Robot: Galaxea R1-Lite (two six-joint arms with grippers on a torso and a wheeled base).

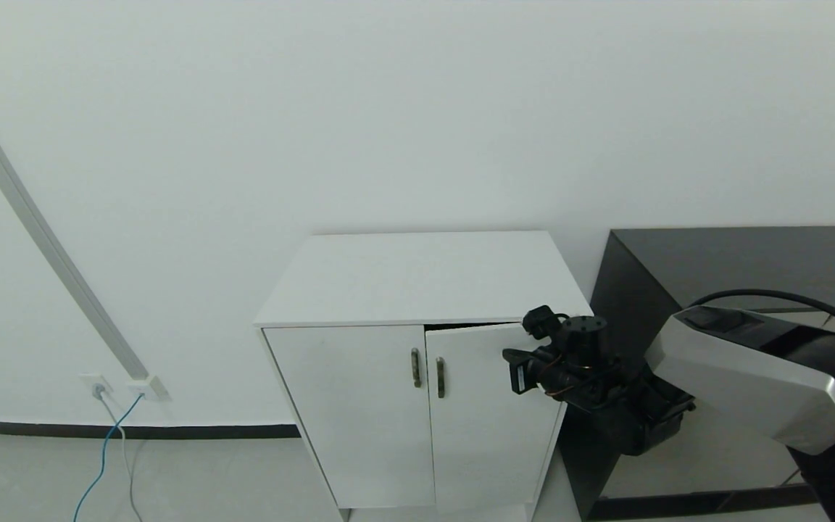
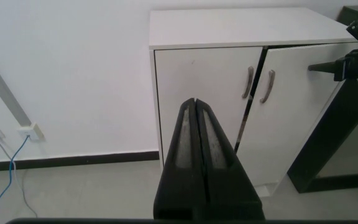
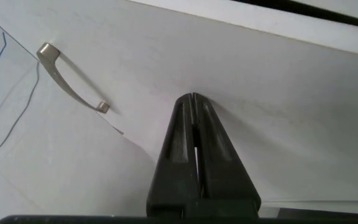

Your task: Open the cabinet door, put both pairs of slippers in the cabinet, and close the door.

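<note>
A white two-door cabinet (image 1: pixel 417 279) stands against the wall. Its left door (image 1: pixel 345 406) is closed and its right door (image 1: pixel 483 435) stands slightly ajar, with a dark gap along its top edge. Each door has a metal handle near the centre (image 1: pixel 440 377). My right gripper (image 1: pixel 512 359) is shut, and in the right wrist view its tips (image 3: pixel 193 98) rest against the face of the right door (image 3: pixel 272 81), away from the handle (image 3: pixel 73 78). My left gripper (image 2: pixel 194 102) is shut on nothing, held back from the cabinet (image 2: pixel 241 28) and pointing at the left door.
A black piece of furniture (image 1: pixel 751 261) stands directly to the right of the cabinet. On the left wall, a slanted cable duct (image 1: pixel 33 217) runs down to sockets (image 1: pixel 124 388), from which cables trail onto the floor. Bare floor lies left of the cabinet.
</note>
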